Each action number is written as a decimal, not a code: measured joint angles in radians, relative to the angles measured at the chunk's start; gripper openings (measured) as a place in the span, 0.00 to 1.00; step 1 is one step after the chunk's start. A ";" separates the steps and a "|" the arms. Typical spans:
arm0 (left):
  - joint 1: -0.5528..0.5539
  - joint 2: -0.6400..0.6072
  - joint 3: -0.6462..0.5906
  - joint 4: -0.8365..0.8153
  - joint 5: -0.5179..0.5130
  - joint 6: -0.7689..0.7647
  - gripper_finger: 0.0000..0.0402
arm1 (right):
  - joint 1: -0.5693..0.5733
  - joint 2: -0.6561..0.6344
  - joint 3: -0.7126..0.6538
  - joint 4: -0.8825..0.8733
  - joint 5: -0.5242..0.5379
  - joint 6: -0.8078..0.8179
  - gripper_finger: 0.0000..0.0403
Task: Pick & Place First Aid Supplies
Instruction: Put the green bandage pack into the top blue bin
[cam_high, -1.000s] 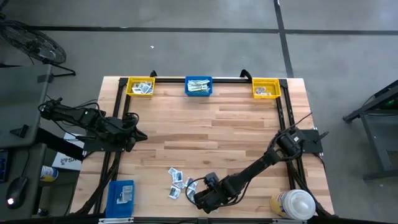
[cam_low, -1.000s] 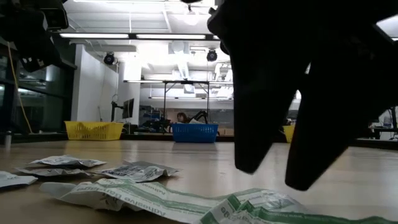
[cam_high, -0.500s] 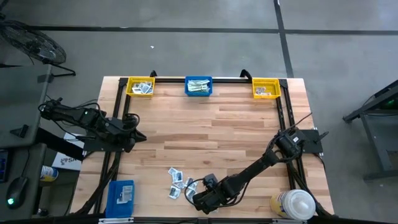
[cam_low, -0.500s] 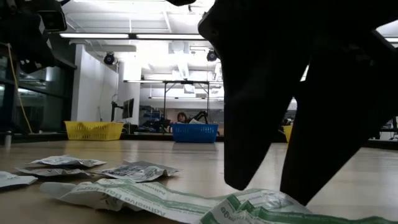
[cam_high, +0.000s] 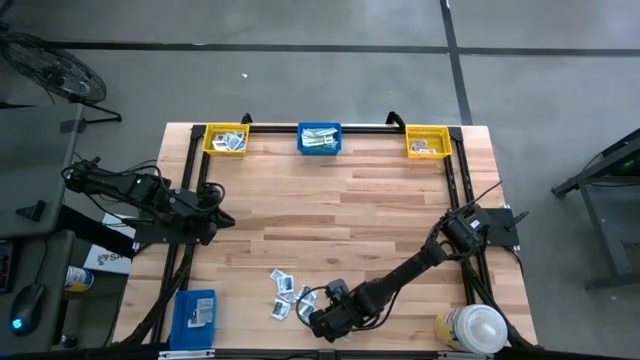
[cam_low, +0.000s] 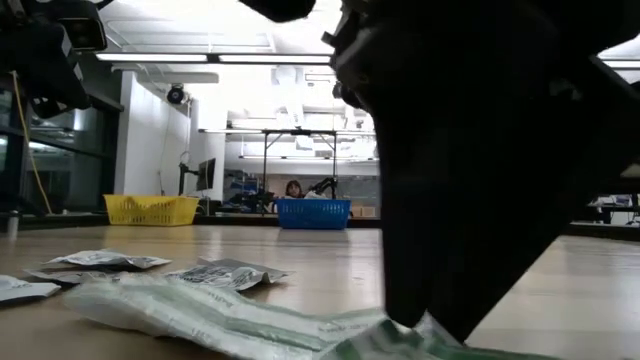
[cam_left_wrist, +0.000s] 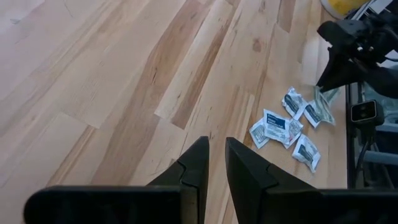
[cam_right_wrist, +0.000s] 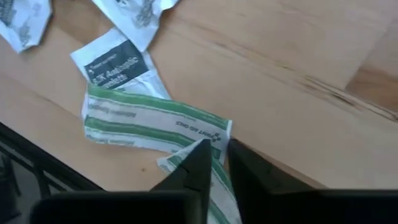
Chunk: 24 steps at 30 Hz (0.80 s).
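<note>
1. Nearest in the low view, the right gripper (cam_low: 430, 320) stands on the green-and-white strip (cam_low: 200, 310) at the bottom centre. In its wrist view the fingers are drawn almost together over the strip's corner, and we judge it not yet pinched.
2. We expect the strip to be feather-light, limp paper that is easily creased. It lies flat, so an edge or raised corner is the place to take hold. A second strip lies just under it and may lift along with it.
3. Just beyond lie the squarish white packets (cam_high: 285, 290), lower centre of the high view, some overlapping.
4. The left gripper (cam_high: 225, 218) waits at mid-left with only a slit between its fingers, holding nothing.
5. The yellow bin (cam_high: 226, 139) and blue bin (cam_high: 320, 138) sit farthest off, along the top edge.
6. In the low view the dark fingers hide the contact itself, and we cannot make out the bins' contents.
</note>
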 joint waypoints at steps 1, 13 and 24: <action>0.000 0.000 0.000 0.000 0.000 0.000 0.13 | -0.001 0.000 0.000 -0.005 -0.006 0.000 0.11; 0.000 0.000 0.000 0.000 -0.001 0.000 0.13 | -0.007 -0.013 -0.003 -0.025 0.011 -0.007 0.00; 0.000 0.000 0.001 0.000 -0.002 0.000 0.13 | -0.032 -0.066 -0.003 -0.033 0.122 -0.055 0.00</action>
